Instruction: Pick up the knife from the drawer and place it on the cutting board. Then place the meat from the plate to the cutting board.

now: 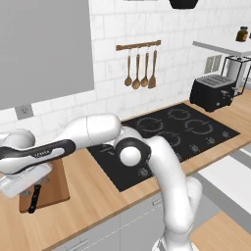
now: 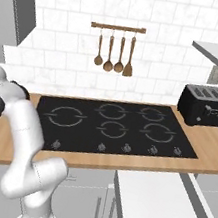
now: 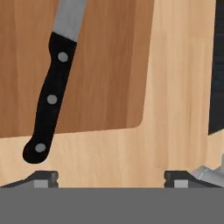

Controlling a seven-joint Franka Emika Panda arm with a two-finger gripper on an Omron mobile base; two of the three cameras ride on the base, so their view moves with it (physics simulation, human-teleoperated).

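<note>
The knife (image 3: 51, 98) lies on the brown cutting board (image 3: 105, 65), its grey blade running up the board. The end of its black riveted handle hangs past the board's edge over the wooden counter (image 3: 175, 87). My gripper (image 3: 109, 177) hovers just above the handle end, open, its fingertips (image 3: 41, 177) wide apart with nothing between them. In the left base view the gripper (image 1: 29, 188) hangs over the board (image 1: 55, 188) at the far left, with the knife handle (image 1: 33, 201) below it. The drawer (image 2: 157, 206) stands pulled out, its white inside showing. The meat is out of view.
A black cooktop (image 1: 171, 137) fills the counter to the right of the board. Beyond it stands a black toaster (image 1: 212, 92). Wooden spoons (image 1: 141, 71) hang on a wall rail. The pulled-out drawer (image 1: 223, 179) juts out below the counter's front edge.
</note>
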